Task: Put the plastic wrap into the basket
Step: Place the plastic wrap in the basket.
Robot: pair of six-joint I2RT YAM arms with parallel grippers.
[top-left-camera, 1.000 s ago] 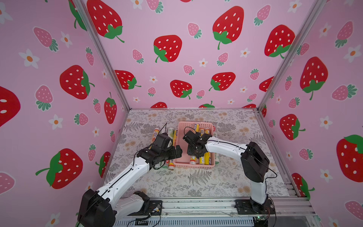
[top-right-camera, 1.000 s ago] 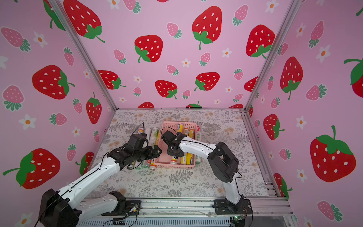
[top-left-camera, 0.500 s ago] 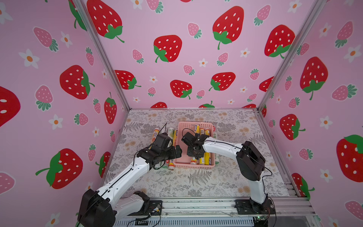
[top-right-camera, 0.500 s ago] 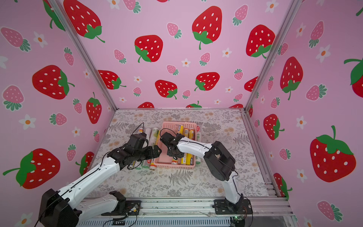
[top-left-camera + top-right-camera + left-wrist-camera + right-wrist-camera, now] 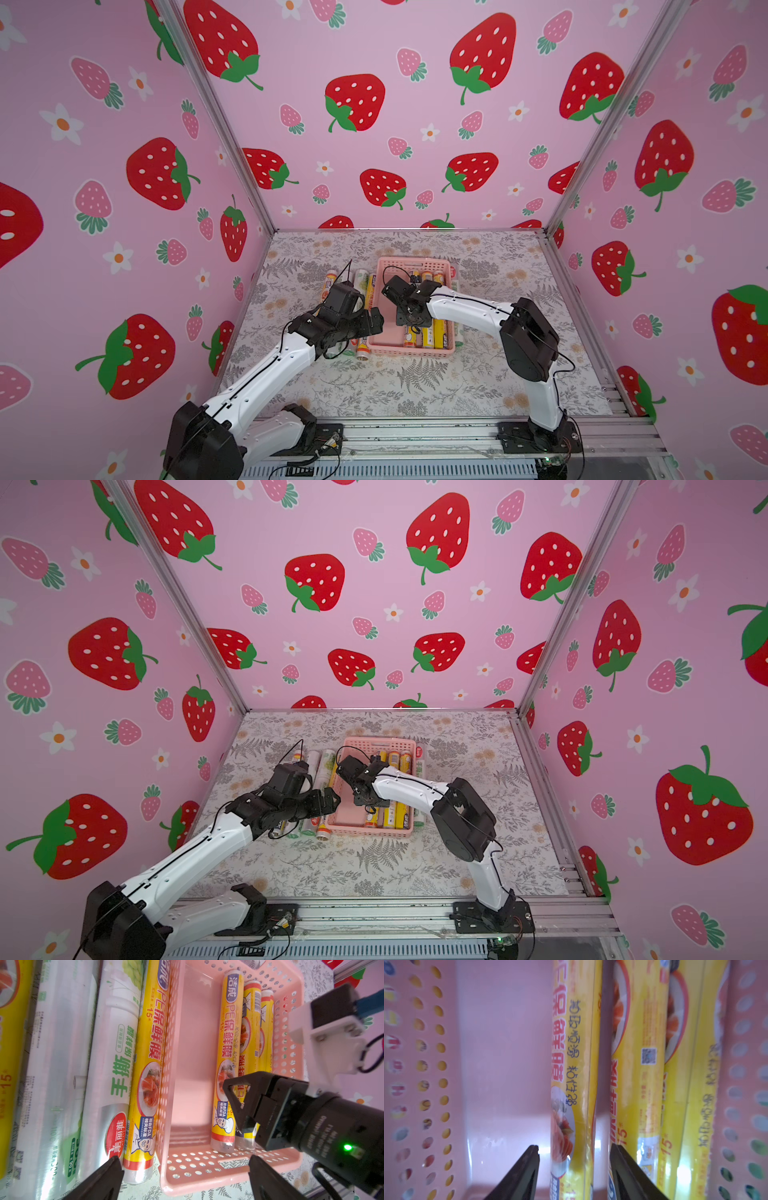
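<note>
The pink basket point(image 5: 411, 354) point(image 5: 370, 831) lies mid-table. Three yellow plastic wrap rolls point(image 5: 227, 1043) point(image 5: 639, 1064) lie side by side along one of its walls. My right gripper point(image 5: 574, 1147) point(image 5: 409, 322) reaches down into it, open, its fingers a small gap off either side of the innermost yellow roll point(image 5: 575, 1064). My left gripper point(image 5: 185, 1160) point(image 5: 372, 322) hangs wide open and empty over the basket's left wall. Beside the basket, outside it, lie a yellow roll point(image 5: 148, 1064), a white-green roll point(image 5: 116, 1059), a silvery roll point(image 5: 60, 1064) and another yellow one point(image 5: 8, 1043).
The basket's floor point(image 5: 193, 1043) is bare between its left wall and the rolls. One more white-green roll point(image 5: 419, 756) lies outside along the basket's right wall. Both arms crowd the basket's left half. Strawberry-print walls close in the table on three sides.
My right gripper's jaws have parted and let go of the yellow roll, which now rests in the basket. The left arm has held still, open.
</note>
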